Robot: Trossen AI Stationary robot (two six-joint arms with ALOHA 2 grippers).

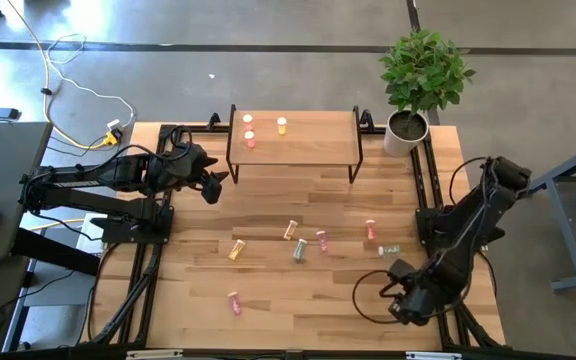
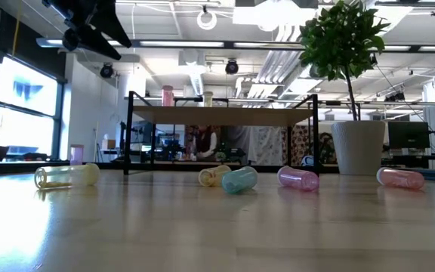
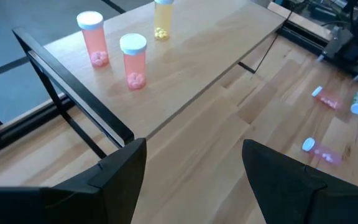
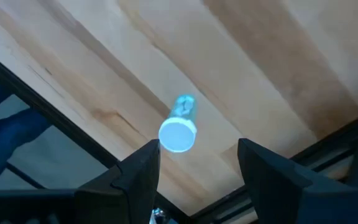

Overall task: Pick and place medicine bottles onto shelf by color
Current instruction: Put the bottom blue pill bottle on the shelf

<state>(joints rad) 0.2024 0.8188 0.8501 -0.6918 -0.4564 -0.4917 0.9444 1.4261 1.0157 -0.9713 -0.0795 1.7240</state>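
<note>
While the right hand (image 1: 400, 303) hangs released at the tabletop's (image 1: 298, 310) five o'clock corner, the pale bottle (image 4: 179, 126) under it hardly shows from above, three bottles (image 1: 249, 132) upright at the shelf's (image 1: 313, 135) nine o'clock end, six (image 1: 299, 249) lying mid-tabletop, long axes mixed, left hand (image 1: 214, 184) released.

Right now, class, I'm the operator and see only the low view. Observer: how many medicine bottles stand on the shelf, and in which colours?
Observer: Three, all upright on the shelf: two red-orange bottles and one yellow bottle.
Operator: Where is the right gripper?
Observer: The right gripper is open near the table's right edge, far from the shelf, pointing down at a pale bottle lying there.
Operator: And the left?
Observer: The left gripper is open and empty, facing the shelf's left end.
</note>
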